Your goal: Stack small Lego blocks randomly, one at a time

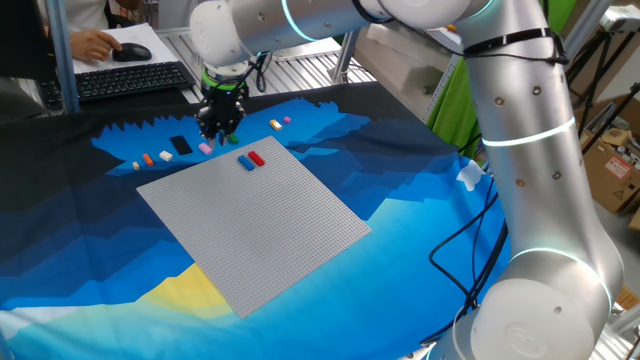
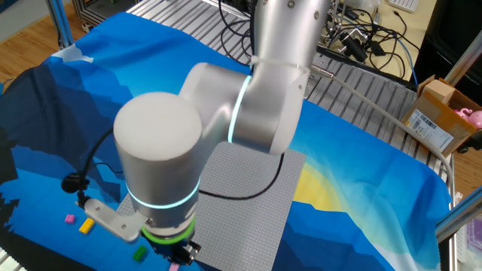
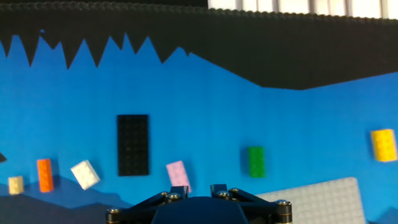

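My gripper (image 1: 220, 125) hangs low over the blue cloth just beyond the far edge of the grey baseplate (image 1: 270, 225). In the hand view its jaws (image 3: 198, 190) stand a little apart with nothing between them. A pink brick (image 3: 178, 173) lies just ahead of the left fingertip, and a green brick (image 3: 255, 161) lies to its right. A red brick (image 1: 257, 158) and a blue brick (image 1: 245, 162) sit side by side on the baseplate's far corner. Orange (image 3: 44, 174), white (image 3: 85, 174) and cream (image 3: 15, 184) bricks lie to the left, and a yellow one (image 3: 383, 144) lies far right.
A flat black plate (image 3: 133, 144) lies on the cloth left of the pink brick. A yellow brick (image 1: 275, 124) and a small pink one (image 1: 287, 120) lie to the right of the gripper. A keyboard (image 1: 130, 80) and a person's hand are behind the cloth. The robot's base (image 1: 540, 300) stands at the right.
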You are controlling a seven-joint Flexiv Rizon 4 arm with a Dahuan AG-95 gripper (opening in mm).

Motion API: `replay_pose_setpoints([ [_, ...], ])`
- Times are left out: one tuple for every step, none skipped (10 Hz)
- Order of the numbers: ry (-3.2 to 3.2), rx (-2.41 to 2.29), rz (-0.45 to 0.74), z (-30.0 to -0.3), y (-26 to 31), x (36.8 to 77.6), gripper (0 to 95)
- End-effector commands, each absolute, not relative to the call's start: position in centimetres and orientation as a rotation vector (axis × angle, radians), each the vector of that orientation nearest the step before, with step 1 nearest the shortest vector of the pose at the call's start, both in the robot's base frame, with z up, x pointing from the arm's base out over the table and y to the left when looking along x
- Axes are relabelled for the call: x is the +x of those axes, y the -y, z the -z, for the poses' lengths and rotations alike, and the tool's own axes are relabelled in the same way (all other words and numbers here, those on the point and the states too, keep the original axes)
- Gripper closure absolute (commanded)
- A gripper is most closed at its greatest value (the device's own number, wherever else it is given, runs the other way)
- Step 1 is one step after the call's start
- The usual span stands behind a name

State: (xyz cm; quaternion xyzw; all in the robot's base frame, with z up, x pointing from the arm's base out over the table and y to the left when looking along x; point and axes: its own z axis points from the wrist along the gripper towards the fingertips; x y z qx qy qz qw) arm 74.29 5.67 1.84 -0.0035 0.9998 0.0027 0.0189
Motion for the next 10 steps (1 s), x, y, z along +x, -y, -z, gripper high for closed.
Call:
replay_pose_setpoints([
  [-3.099, -0.017, -0.013, -1.7, -5.7, 74.2, 76.0],
  [-3.098, -0.015, -0.015, -1.5, -5.9, 74.3, 76.0],
  [-3.1, -0.014, -0.016, -1.6, -6.0, 74.2, 76.0],
  [-3.1, -0.007, -0.016, -1.7, -6.2, 74.1, 76.0],
  [-3.098, -0.001, -0.017, -1.7, -6.5, 74.0, 76.0],
  [-3.096, -0.006, -0.017, -1.7, -6.7, 74.0, 76.0],
  [-3.092, -0.01, -0.015, -1.6, -6.8, 74.0, 76.0],
  [-3.09, -0.015, -0.015, -1.3, -6.9, 74.0, 76.0],
  [-3.085, -0.015, -0.014, -1.0, -6.9, 74.1, 76.0],
  [-3.081, -0.015, -0.013, -0.9, -6.9, 74.2, 76.0],
])
